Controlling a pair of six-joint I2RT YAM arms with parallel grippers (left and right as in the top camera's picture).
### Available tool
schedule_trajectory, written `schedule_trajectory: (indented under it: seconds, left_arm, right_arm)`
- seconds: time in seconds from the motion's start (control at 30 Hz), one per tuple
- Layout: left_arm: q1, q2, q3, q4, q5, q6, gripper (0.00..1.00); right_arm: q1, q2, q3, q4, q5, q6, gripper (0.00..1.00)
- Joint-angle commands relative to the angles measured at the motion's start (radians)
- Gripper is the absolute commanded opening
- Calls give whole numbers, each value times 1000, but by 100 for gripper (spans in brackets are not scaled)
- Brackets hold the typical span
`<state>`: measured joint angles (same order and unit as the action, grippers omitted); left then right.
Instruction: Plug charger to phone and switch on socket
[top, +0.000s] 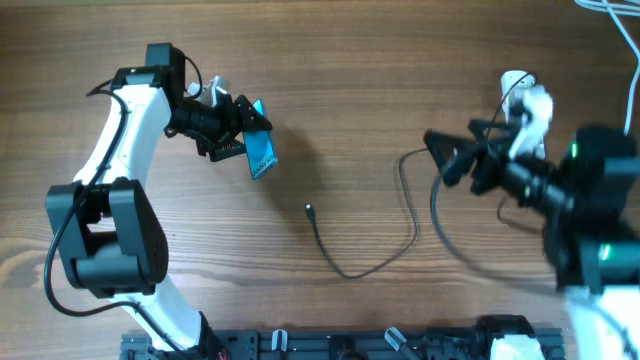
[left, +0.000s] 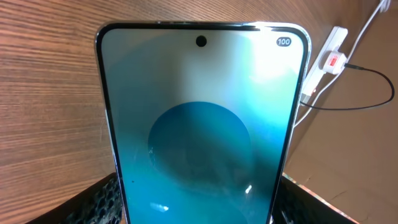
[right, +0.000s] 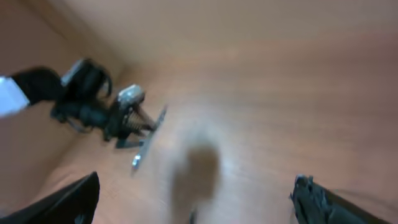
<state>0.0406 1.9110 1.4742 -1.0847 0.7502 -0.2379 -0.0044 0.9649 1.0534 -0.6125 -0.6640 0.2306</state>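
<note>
Left end effector (top: 240, 128): clamped on phone (left: 202, 124), held off the tabletop (top: 330, 60). Lit blue-green screen faces the wrist camera, with "100" readable in its top corner. Beyond the phone: charger (top: 311, 211) lies loose on the tabletop, tip between both end effectors. Farther: socket (left: 331, 53) with red switch (left: 333, 61); dark cable runs up to it. Right end effector (top: 447, 155): fingers spread apart, blurred, near the socket.

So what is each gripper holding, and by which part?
The left gripper grips the rectangular smartphone with blue-green screen by its long side edges; the right gripper is open and empty.
</note>
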Motion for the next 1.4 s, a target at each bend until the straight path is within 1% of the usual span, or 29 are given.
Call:
schedule_trajectory:
  seconds: [0.0, 0.03, 0.07, 0.1, 0.17, 0.23, 0.27, 0.33, 0.47, 0.6, 0.67, 0.73, 0.8, 0.83, 0.9, 0.97, 1.03, 1.13, 1.17, 1.23, 1.33, 1.37]
  left_arm:
    - [0, -19, 17, -1, 35, 21, 75]
    - [0, -19, 17, -1, 35, 21, 75]
    - [0, -19, 17, -1, 35, 21, 76]
    - [0, -19, 17, -1, 35, 21, 75]
    - [0, -19, 17, -1, 35, 21, 75]
    - [-7, -19, 17, -1, 35, 21, 75]
    - [-17, -19, 17, -1, 34, 21, 75]
    - [-40, -19, 17, 0, 34, 21, 75]
    - [-95, -19, 17, 0, 34, 21, 75]
    - [-158, -19, 17, -1, 34, 20, 75]
    - [-198, -19, 17, 0, 34, 13, 76]
    - [-231, -19, 17, 5, 34, -5, 76]
    - [-253, -19, 17, 16, 34, -6, 76]
    - [-267, -19, 17, 23, 34, -7, 76]
    - [-275, -19, 17, 29, 34, -7, 76]
    - [-280, -19, 17, 38, 34, -7, 76]
    - [-280, -18, 17, 45, 34, -7, 76]
    - [-280, -19, 17, 61, 34, -6, 76]
    - [-280, -19, 17, 66, 34, -6, 77]
    - [-280, -19, 17, 74, 34, -6, 77]
    - [-280, -18, 17, 76, 34, -6, 77]
    - [-280, -19, 17, 76, 34, -6, 77]
  right_arm:
    - [3, 174, 150, -35, -192, 34, 100]
    - [3, 216, 157, 5, -262, 107, 100]
    - [3, 249, 155, 12, -294, 151, 100]
    - [8, 287, 152, 28, -315, 235, 100]
    - [33, 355, 149, 58, -341, 211, 98]
    - [75, 408, 149, 41, -337, 183, 91]
    - [105, 432, 149, 31, -320, 178, 89]
    - [174, 473, 149, 24, -261, 170, 87]
    - [297, 537, 149, 28, -158, 171, 88]
    - [380, 587, 149, 32, -66, 179, 88]
    - [424, 616, 149, 32, -10, 225, 88]
    - [454, 636, 149, 40, -6, 244, 87]
    - [483, 660, 149, 53, -3, 251, 82]
    - [506, 678, 149, 53, 29, 303, 78]
    - [533, 692, 149, 55, 54, 350, 72]
    - [560, 705, 149, 60, 94, 390, 68]
    - [578, 715, 149, 64, 124, 409, 68]
    - [587, 728, 149, 86, 130, 438, 59]
    - [588, 731, 149, 93, 135, 451, 54]
    - [587, 734, 149, 100, 152, 453, 38]
    - [588, 733, 149, 98, 151, 453, 20]
    - [591, 733, 149, 99, 151, 453, 12]
